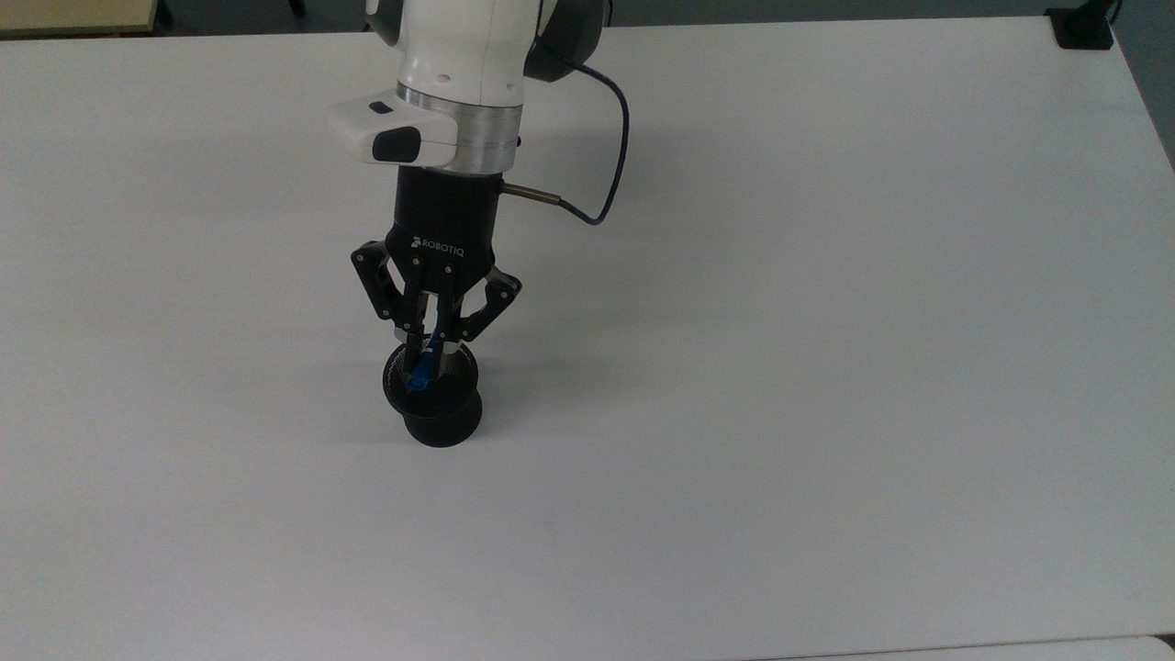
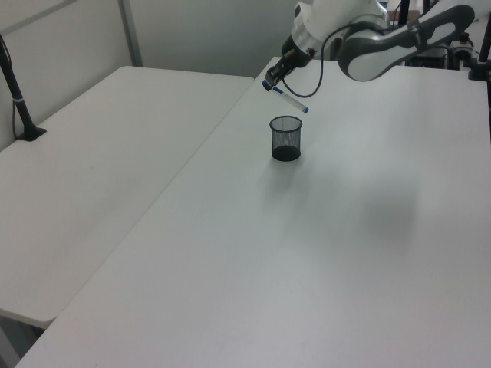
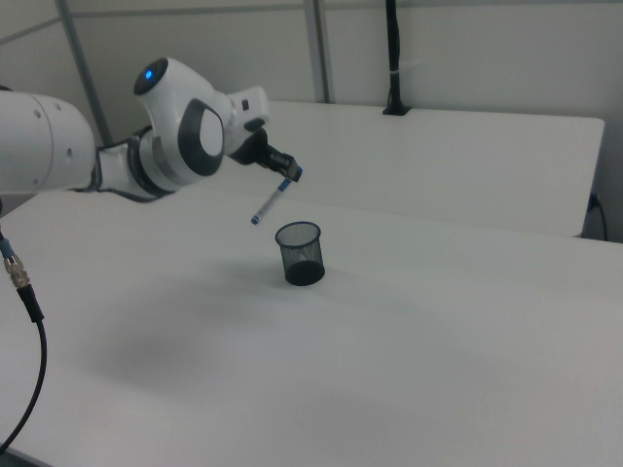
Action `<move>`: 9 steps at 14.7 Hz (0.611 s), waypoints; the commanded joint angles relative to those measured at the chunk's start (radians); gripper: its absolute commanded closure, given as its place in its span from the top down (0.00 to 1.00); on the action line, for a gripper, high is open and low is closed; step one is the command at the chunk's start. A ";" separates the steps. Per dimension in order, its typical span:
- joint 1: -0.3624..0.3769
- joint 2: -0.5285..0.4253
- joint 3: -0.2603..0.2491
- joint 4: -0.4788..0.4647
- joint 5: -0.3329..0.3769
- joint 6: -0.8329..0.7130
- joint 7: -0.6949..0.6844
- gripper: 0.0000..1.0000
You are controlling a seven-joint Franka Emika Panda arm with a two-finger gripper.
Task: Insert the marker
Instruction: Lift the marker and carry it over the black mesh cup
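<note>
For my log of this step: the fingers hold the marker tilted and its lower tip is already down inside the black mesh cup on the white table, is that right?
Not quite: the marker, held tilted by the fingers, is above the black mesh cup on the white table, its lower tip clear of the rim. The left view shows the gap; the right view agrees.

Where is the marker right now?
The marker hangs tilted in the claw, in the air above the black mesh cup; in the right view it sits up and left of the cup's rim.

tool (image 2: 273,83) grips marker (image 2: 290,99) tilted, above black mesh cup (image 2: 285,138) on white table (image 2: 322,245).
</note>
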 commanded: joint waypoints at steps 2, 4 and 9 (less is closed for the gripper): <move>-0.046 -0.030 -0.006 -0.084 -0.160 0.129 0.164 0.11; -0.059 -0.025 -0.006 -0.081 -0.218 0.148 0.213 0.11; -0.071 0.059 -0.007 -0.047 -0.335 0.219 0.282 0.12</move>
